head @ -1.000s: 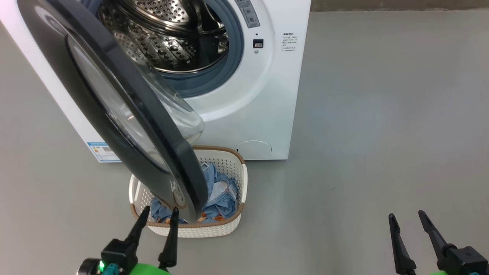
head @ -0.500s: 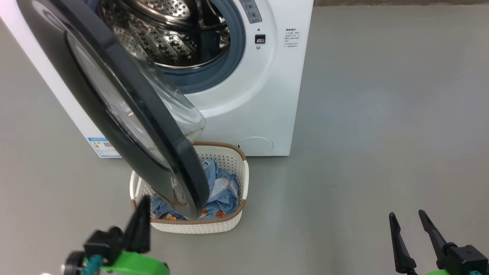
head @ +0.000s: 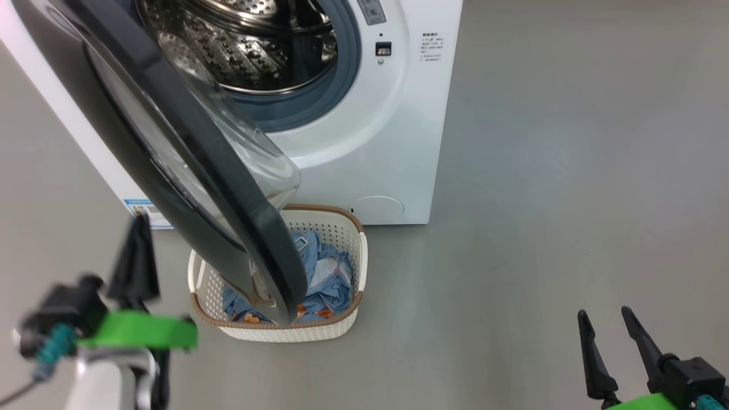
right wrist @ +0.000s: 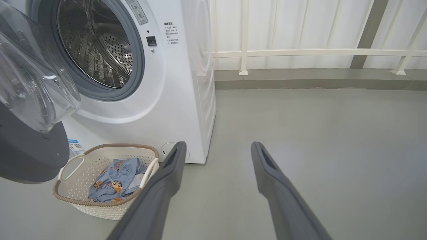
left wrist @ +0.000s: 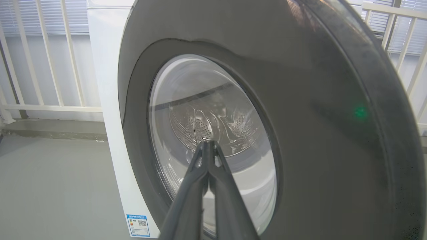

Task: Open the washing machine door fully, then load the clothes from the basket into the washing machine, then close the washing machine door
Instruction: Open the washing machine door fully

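Half open, the door [head: 188, 148] is hung over the basket [head: 354, 300] where the clothes [head: 327, 273] are piled. The jaws of the left gripper [left wrist: 208, 145] are closed empty, those of the right gripper [head: 603, 313] spread; the door could be pushed shut from outside.

We see a white washing machine [head: 398, 142] with glossy black door [head: 199, 142], perforated steel drum [head: 245, 57] and grey gasket [head: 347, 62]. The cream perforated basket [head: 285, 333], brown-rimmed, holds light-blue clothes [head: 324, 273] printed with orange figures, on the grey floor [head: 541, 199].
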Tool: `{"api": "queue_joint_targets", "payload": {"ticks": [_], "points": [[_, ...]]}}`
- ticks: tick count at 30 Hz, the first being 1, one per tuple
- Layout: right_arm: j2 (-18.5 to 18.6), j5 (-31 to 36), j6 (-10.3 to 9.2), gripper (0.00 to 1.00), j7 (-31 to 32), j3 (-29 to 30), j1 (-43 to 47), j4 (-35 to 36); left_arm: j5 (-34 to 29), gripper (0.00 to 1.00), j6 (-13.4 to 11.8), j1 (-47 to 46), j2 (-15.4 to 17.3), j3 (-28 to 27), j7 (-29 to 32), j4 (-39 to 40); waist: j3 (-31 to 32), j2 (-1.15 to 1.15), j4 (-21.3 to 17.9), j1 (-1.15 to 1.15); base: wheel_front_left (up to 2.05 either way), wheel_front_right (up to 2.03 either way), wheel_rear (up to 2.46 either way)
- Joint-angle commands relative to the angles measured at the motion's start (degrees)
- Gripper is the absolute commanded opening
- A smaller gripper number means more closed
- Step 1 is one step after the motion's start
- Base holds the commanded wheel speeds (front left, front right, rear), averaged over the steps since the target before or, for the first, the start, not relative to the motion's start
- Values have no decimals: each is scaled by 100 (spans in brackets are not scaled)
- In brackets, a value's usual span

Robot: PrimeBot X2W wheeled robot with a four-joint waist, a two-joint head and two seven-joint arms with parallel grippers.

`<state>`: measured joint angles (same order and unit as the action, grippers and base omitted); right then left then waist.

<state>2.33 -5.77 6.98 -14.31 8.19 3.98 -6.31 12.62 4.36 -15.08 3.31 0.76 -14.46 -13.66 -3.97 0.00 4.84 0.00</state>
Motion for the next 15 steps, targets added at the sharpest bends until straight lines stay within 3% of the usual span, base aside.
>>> {"api": "queue_joint_targets", "payload": {"ticks": [1, 8, 15], "points": [[55, -45, 51, 100, -69, -136, -241, 115, -96, 0, -22, -356, 162, -228, -54, 279, -31, 0, 3, 0, 0, 0, 0], [55, -59, 51, 100, -69, -123, -273, 57, -544, 0, -283, -1137, 125, -131, -54, 1203, -42, 0, 32, 0, 0, 0, 0], [54, -58, 51, 100, -69, -221, -255, -15, -525, 0, -190, -1531, -18, 992, 12, 1584, 34, 0, -30, 0, 0, 0, 0]]}}
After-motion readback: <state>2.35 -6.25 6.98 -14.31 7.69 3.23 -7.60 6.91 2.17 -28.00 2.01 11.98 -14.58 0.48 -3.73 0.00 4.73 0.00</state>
